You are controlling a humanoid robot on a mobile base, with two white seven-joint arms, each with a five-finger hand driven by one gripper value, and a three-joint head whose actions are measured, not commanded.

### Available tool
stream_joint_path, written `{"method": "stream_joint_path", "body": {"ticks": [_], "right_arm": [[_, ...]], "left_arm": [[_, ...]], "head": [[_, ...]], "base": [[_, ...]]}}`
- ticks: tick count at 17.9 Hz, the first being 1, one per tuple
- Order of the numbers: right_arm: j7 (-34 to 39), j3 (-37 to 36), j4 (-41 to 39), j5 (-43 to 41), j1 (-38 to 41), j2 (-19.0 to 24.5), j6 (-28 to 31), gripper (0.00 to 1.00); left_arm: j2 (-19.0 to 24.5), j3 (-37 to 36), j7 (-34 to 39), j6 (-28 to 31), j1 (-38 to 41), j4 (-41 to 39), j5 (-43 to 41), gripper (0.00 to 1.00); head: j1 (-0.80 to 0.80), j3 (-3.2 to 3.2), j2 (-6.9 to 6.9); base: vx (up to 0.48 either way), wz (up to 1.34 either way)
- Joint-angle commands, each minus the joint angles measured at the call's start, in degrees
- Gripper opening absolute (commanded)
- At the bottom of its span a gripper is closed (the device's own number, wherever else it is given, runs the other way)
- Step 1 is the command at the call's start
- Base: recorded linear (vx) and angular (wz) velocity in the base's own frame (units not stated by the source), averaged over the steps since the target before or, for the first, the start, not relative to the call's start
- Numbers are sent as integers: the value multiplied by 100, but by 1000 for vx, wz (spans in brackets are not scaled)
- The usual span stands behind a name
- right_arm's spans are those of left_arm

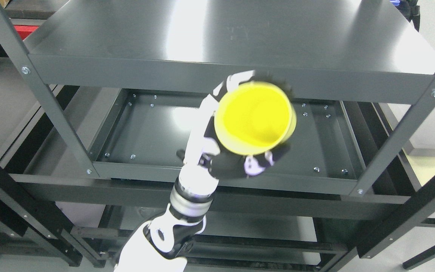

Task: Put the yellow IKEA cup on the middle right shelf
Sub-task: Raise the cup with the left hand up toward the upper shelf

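Yellow cup is clasped by left hand, held above middle shelf; cup interior seen empty.

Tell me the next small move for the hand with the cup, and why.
Probably lower it, keeping it level. The left hand grips the yellow cup upright, in front of the top shelf's edge and above the middle shelf, not resting on anything.

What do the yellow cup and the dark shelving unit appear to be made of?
The yellow cup, held in the left robot hand, looks like smooth moulded plastic: uniform saturated colour, soft sheen, thin rim. The shelving unit looks like painted sheet metal in a dark grey semi-gloss: broad light reflections, folded edges, visible bolts.
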Motion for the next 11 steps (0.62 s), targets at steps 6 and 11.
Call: {"method": "stream_joint_path", "body": {"ticks": [6, 11], "right_arm": [[4, 97, 1, -141, 79, -100, 4, 99], [4, 97, 1, -141, 79, -100, 4, 99]], "left_arm": [[100, -607, 2509, 3109, -2855, -14, 280, 0], [100, 35, 3101, 5985, -3435, 257, 298, 0]], "head": [[0, 0, 0], [0, 0, 0]], "base": [[37, 59], [-7, -24]]}}
